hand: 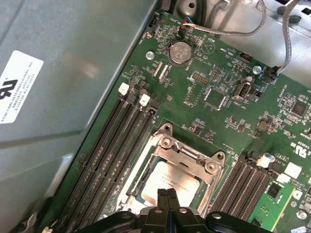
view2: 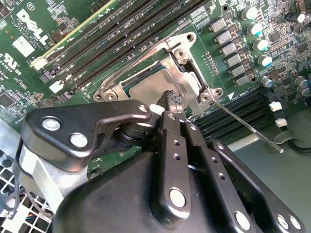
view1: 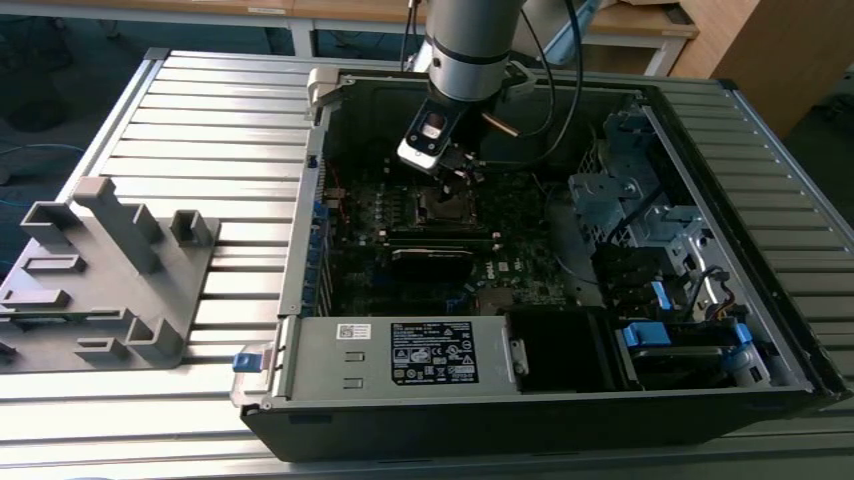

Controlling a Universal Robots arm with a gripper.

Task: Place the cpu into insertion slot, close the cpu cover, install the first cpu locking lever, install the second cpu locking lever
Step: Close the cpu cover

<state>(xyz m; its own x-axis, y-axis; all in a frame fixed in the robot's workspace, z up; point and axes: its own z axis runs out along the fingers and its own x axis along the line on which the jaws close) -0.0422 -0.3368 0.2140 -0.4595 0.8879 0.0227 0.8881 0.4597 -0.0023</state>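
The cpu (hand: 171,183) (view2: 143,91) lies flat in the insertion slot (view1: 447,205), its dull silver top showing through the window of the cpu cover (hand: 187,158) (view2: 190,80). The cover is down over the chip. My gripper (hand: 166,193) (view2: 171,98) (view1: 454,172) is shut with nothing between its fingers, and its tips are right at the chip's top by the cover's inner edge. One thin locking lever (view2: 250,127) sticks out free from the socket's corner over the memory slots. A second lever (view2: 141,54) runs along the socket's other side.
Black memory slots (hand: 114,145) flank the socket on both sides. The open computer case (view1: 307,200) walls in the motherboard, with a power supply (view1: 400,355) at its near end and drive cages (view1: 627,190) on the exterior view's right. A grey fixture (view1: 107,260) stands on the table.
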